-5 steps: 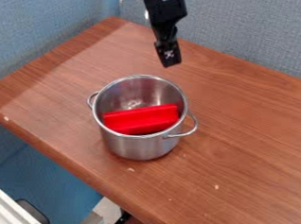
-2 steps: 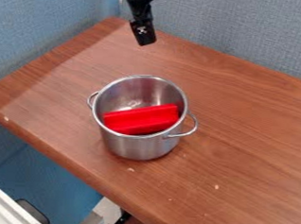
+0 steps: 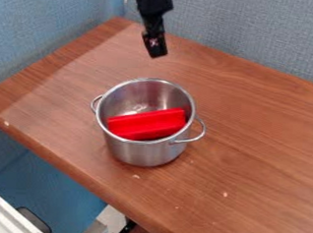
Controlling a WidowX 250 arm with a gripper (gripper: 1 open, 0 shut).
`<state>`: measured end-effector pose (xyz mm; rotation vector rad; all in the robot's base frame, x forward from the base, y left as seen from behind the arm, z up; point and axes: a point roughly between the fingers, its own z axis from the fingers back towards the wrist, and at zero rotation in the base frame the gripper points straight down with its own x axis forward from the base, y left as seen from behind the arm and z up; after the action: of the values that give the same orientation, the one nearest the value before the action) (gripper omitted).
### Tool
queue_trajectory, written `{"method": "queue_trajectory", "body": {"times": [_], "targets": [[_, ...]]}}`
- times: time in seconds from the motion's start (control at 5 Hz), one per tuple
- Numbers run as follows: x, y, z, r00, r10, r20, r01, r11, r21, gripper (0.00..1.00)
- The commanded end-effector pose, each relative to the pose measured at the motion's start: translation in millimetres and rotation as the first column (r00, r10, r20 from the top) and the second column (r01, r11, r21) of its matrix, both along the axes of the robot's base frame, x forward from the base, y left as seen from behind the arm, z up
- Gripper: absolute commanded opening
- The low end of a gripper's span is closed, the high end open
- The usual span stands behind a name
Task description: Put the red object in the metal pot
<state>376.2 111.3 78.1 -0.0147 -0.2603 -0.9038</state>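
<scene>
The red object (image 3: 148,123) lies tilted inside the metal pot (image 3: 144,152), one end resting against the right wall. The shiny pot stands upright on the wooden table, with a loop handle at its left and another at its right. My gripper (image 3: 154,42) hangs dark and slim above the far part of the table, behind the pot and well apart from it. It points downward, is open and holds nothing. Only its lower part shows; the rest runs out of the top of the view.
The brown wooden table (image 3: 256,158) runs diagonally, with its near edge at the lower left and a corner at the far left. A blue textured wall (image 3: 47,14) stands behind it. The floor shows below the front edge.
My gripper has moved left and toward the back of the table, away from the pot. The pot and the red object have not moved.
</scene>
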Motion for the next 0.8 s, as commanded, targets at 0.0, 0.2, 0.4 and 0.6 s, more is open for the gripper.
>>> {"method": "queue_trajectory", "body": {"times": [0.0, 0.2, 0.4, 0.6], "targets": [[7.3, 13, 23.4, 0.999, -0.031, 0.042, 0.029, 0.999, 0.045, 1.0], [19.6, 28, 25.3, 0.995, -0.093, 0.045, 0.09, 0.994, 0.064, 1.0], [29.4, 37, 24.3, 0.989, -0.144, 0.037, 0.142, 0.988, 0.055, 1.0], [33.8, 43, 26.9, 0.984, -0.173, 0.035, 0.171, 0.984, 0.047, 1.0]]}}
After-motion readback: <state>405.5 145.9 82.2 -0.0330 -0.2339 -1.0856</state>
